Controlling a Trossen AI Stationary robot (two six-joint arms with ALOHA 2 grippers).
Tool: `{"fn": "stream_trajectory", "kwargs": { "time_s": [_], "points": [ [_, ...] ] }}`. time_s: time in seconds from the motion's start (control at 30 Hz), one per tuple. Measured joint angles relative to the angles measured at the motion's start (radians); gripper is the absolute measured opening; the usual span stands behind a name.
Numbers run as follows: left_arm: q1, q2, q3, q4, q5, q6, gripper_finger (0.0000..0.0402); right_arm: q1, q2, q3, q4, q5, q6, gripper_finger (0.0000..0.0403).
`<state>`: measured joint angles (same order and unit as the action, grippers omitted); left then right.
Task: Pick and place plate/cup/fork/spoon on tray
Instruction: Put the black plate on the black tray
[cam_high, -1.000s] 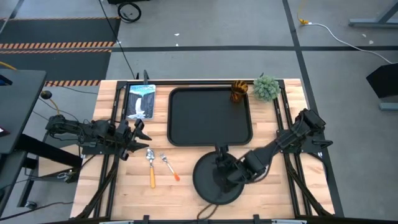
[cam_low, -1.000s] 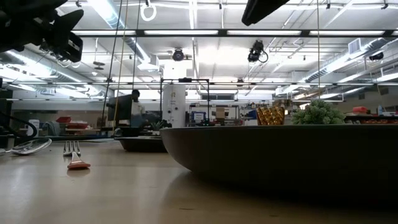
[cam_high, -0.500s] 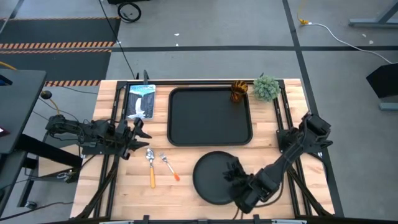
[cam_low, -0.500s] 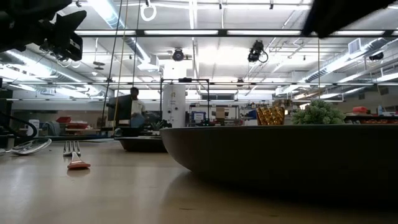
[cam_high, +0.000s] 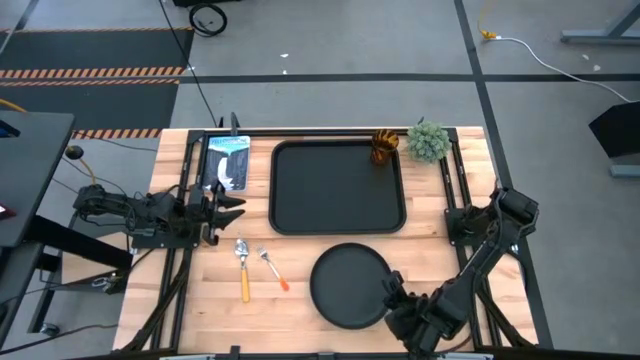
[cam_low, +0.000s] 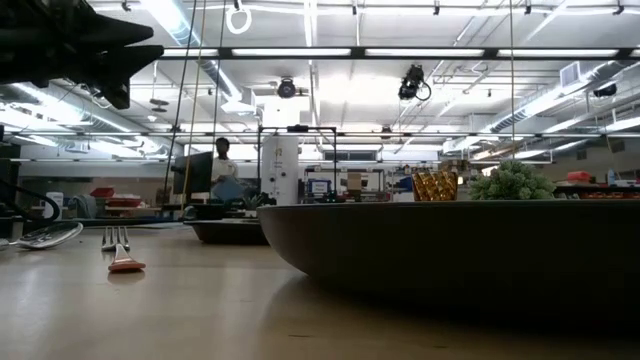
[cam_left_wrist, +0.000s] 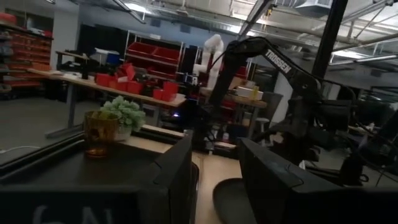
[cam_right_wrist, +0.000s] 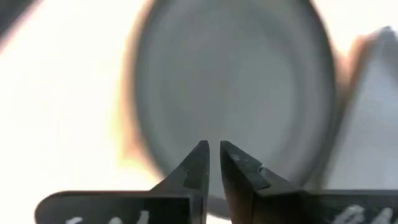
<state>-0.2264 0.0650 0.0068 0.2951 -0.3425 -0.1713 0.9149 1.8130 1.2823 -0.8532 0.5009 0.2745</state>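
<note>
The round black plate (cam_high: 345, 285) lies flat on the wood near the table's front edge, in front of the black tray (cam_high: 290, 190). My right gripper (cam_high: 392, 293) is at the plate's right near rim, fingers nearly together (cam_right_wrist: 214, 152). The amber cup (cam_high: 384, 147) stands at the tray's far right corner. The spoon (cam_high: 243, 268) and the fork (cam_high: 272, 268) lie side by side on the wood left of the plate. My left gripper (cam_high: 235, 203) is open and empty (cam_left_wrist: 217, 155), left of the tray. My right gripper comes low from the table's right near side at the plate's right near rim (cam_high: 378, 296). I cannot tell whether its fingertips touch the rim. The plate lies flat on the table.
A fuzzy green plant ball (cam_high: 428, 140) stands right of the cup at the far edge. A blue-white card (cam_high: 226, 162) lies left of the tray at the back. A person shows in the room beyond the table (cam_low: 222, 170).
My right gripper has gone from above the plate's middle toward the table's near right, down to the plate's right near rim. My left gripper has turned about its wrist and shifted slightly toward the far edge. The plate has not moved.
</note>
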Motion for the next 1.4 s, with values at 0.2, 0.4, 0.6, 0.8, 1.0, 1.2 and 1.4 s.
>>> {"fn": "stream_trajectory", "kwargs": {
  "time_s": [0.2, 0.4, 0.6, 0.8, 1.0, 1.2, 1.4],
  "points": [
    [0.0, 0.0, 0.0, 0.001, -0.013, -0.001, 0.0142, -0.053, 0.002, 0.0, 0.003, -0.221, 0.077, 0.0054],
    [0.0, 0.0, 0.0, 0.0, -0.013, -0.001, 0.0142, -0.074, 0.003, 0.032, 0.04, -0.197, -0.011, 0.0078],
    [0.0, 0.0, 0.0, -0.001, -0.013, -0.001, 0.0142, -0.097, 0.015, 0.048, 0.121, -0.213, -0.069, 0.0079],
    [0.0, 0.0, 0.0, -0.001, -0.013, -0.008, 0.0142, -0.096, 0.103, 0.112, 0.05, -0.242, -0.101, 0.0079],
    [0.0, 0.0, 0.0, -0.003, -0.013, -0.009, 0.0142, -0.072, 0.118, 0.131, -0.027, -0.244, -0.032, 0.0079],
    [0.0, 0.0, 0.0, -0.003, -0.013, -0.004, 0.0142, -0.058, 0.143, 0.13, -0.114, -0.268, -0.012, 0.0079],
    [0.0, 0.0, 0.0, -0.009, -0.013, -0.003, 0.0142, -0.057, 0.151, 0.13, -0.111, -0.262, -0.01, 0.0079]
  ]
}}
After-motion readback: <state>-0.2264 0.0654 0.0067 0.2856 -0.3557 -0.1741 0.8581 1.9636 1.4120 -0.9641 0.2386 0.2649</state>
